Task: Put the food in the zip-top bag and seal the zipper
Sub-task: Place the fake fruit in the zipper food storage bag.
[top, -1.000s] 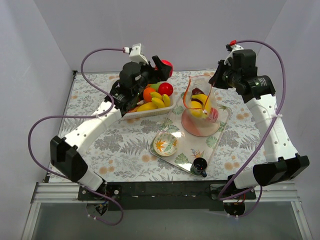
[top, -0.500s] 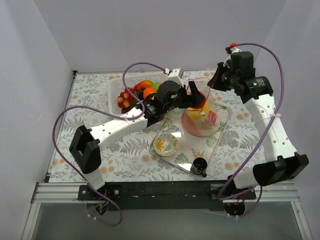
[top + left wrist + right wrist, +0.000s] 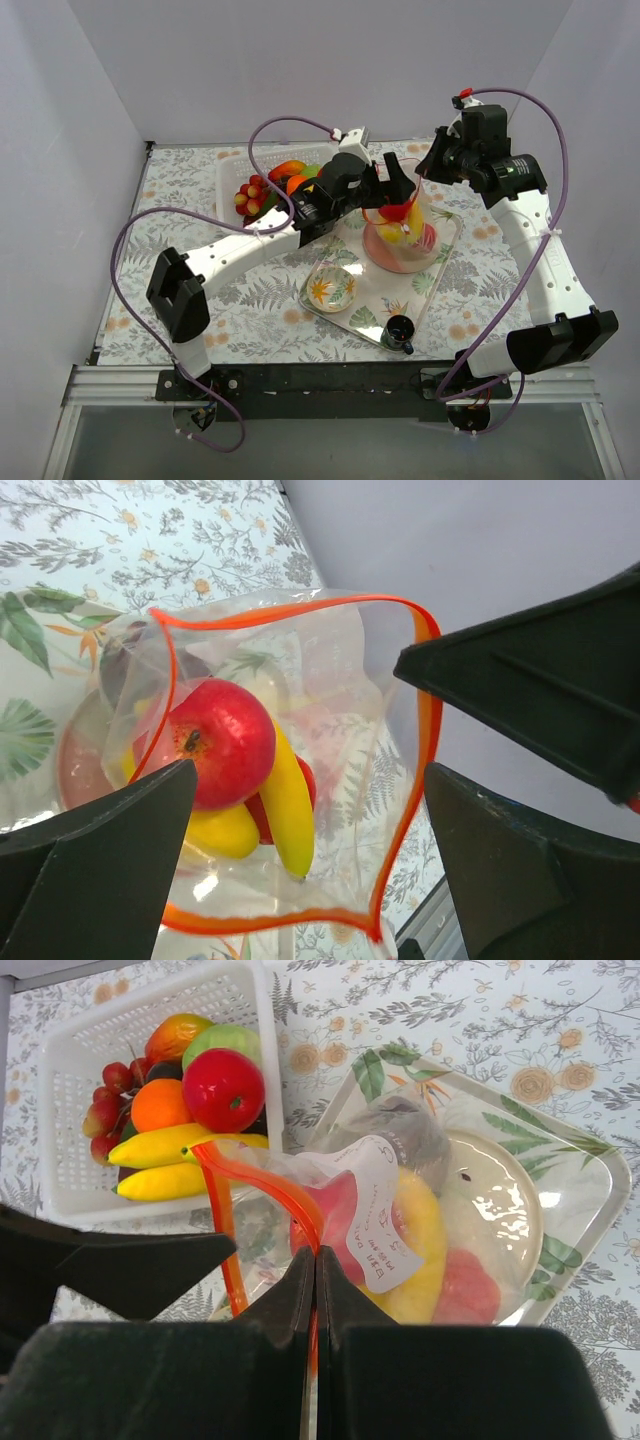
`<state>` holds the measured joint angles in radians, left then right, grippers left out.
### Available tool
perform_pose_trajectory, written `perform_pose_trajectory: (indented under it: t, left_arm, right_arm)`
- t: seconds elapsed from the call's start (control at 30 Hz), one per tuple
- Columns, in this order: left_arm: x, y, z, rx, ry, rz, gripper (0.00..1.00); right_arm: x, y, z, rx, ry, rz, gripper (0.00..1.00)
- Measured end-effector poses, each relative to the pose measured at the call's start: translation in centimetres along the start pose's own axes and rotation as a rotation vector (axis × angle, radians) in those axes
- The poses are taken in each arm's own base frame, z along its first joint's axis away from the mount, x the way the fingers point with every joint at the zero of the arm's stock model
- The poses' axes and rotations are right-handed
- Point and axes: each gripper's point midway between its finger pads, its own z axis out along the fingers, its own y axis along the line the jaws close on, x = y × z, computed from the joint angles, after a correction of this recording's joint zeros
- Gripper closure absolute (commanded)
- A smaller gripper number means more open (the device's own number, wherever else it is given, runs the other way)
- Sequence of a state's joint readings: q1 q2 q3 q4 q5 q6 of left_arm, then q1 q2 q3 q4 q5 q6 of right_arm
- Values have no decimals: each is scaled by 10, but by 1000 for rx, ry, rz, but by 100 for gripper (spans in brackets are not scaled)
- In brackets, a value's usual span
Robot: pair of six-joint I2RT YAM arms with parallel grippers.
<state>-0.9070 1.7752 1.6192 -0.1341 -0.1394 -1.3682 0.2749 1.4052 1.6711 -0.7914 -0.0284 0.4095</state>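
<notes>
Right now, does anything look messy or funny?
Nothing is spilled or broken. The zip-top bag just looks lopsided, because the right claw pinches one side of its zipper up. The red apple sits inside, on the bananas.

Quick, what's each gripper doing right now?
Left gripper: open, holding nothing.
Right gripper: shut on the zip-top bag at its mouth edge.

We logged bright, even overhead light — soft shadows, white glare on the zip-top bag (image 3: 340, 710); left fingers (image 3: 90, 870) loomed dark, slightly blurred.
</notes>
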Motion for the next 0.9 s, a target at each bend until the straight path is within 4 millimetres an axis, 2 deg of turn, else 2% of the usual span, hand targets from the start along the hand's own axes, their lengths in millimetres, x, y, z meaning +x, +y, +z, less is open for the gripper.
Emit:
perform_pose_trajectory:
  t: [0.1,0.2,0.27,0.37,0.47,0.53,0.57,0.73,0.8,0.9]
  left_arm:
    - [-12,1,-20,-15,-31,14,5]
    - [-41,6,-47,-74,-110,63,2]
    - [-60,9,-57,-121,-156,107,2]
    - [-92,21,-55,-212,-213,195,2]
    - [-109,56,-39,-324,-212,315,2]
    - [-109,89,-24,-386,-169,395,2]
    - [-102,110,-14,-410,-120,449,2]
    - [-89,185,12,-460,29,574,2]
    - [-81,205,22,-460,82,617,2]
    - [-63,217,37,-424,148,665,2]
  right_arm:
    - [-1,-5,0,28,-4,-11,99]
    - [-2,-10,-1,54,-7,-19,99]
    - [-6,-10,-3,60,-15,-21,99]
    - [-12,-9,-7,66,-35,-23,99]
    - [-18,-8,-11,67,-54,-25,99]
    - [-19,-8,-13,70,-58,-26,99]
    - [-19,-8,-15,71,-56,-26,99]
    - [-16,-9,-22,78,-48,-33,99]
    - [-15,-9,-26,77,-49,-37,99]
    - [-15,-9,-32,75,-54,-43,99]
